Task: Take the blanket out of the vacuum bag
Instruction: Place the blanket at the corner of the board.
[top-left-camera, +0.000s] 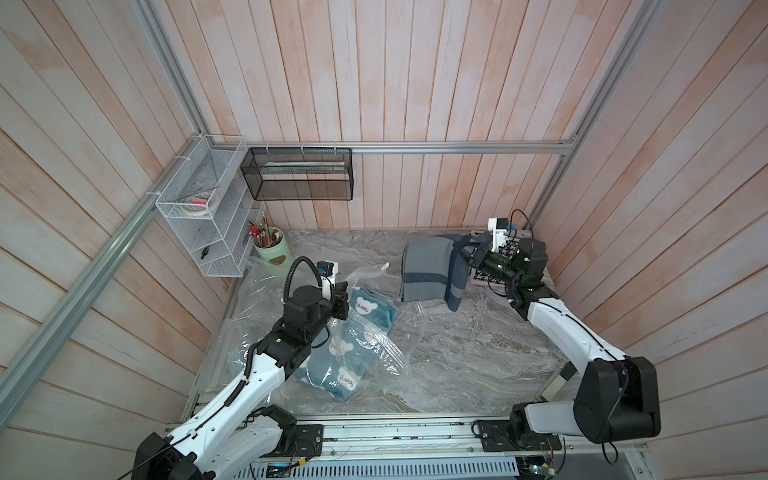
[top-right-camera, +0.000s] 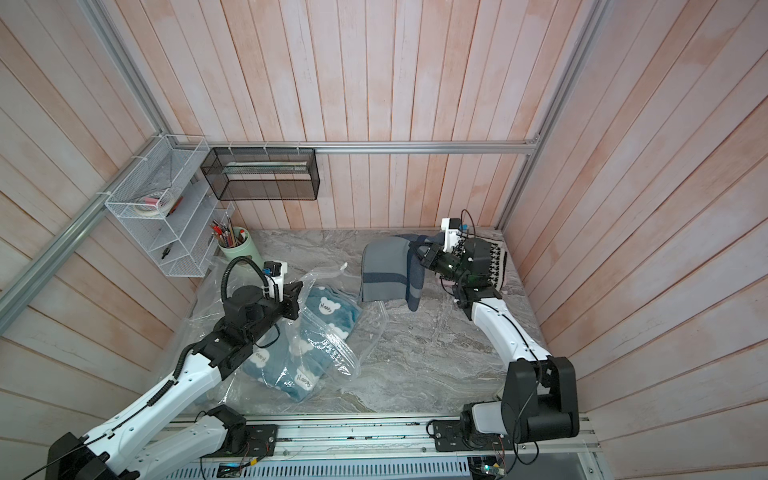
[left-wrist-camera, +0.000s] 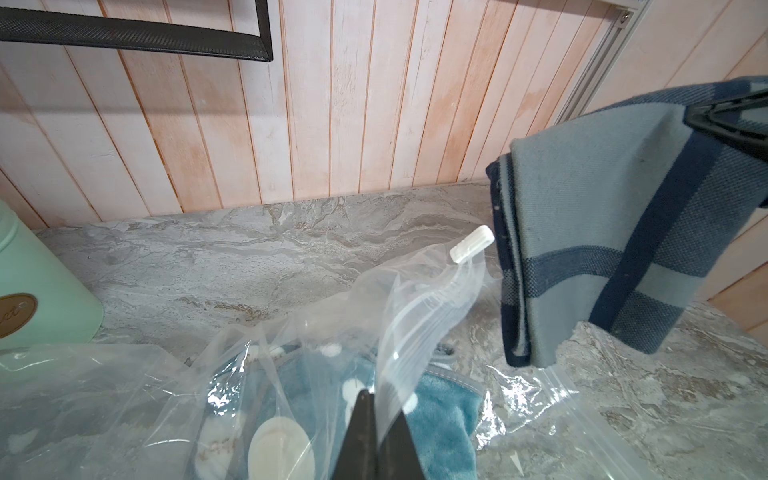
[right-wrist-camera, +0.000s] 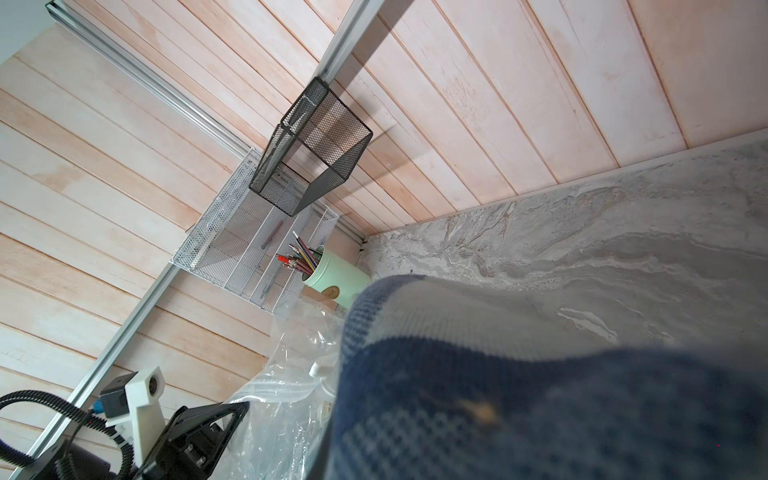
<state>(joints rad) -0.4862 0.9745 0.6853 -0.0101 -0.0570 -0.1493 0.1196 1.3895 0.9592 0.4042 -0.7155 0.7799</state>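
The blanket (top-left-camera: 428, 270) (top-right-camera: 386, 270), grey with navy stripes, hangs folded above the back of the marble table. My right gripper (top-left-camera: 459, 251) (top-right-camera: 415, 249) is shut on its upper edge. In the right wrist view the blanket (right-wrist-camera: 540, 374) hides the jaws. The vacuum bag (top-left-camera: 374, 345) (left-wrist-camera: 415, 316) lies crumpled at the left, with its white zip slider (left-wrist-camera: 471, 244) raised and its valve cap (left-wrist-camera: 280, 449) near my left gripper (left-wrist-camera: 372, 399) (top-left-camera: 341, 298). That gripper is shut on a fold of the bag's clear plastic. A teal bear-print fleece (top-left-camera: 370, 307) (left-wrist-camera: 444, 411) lies among the plastic.
A mint pencil cup (top-left-camera: 272, 249) stands at the back left below a white wire rack (top-left-camera: 203, 216) and a black mesh basket (top-left-camera: 299, 174). A black-and-white houndstooth cloth (top-right-camera: 496, 257) lies behind the right arm. Clear plastic film also covers the table (top-left-camera: 457, 353) under the hanging blanket.
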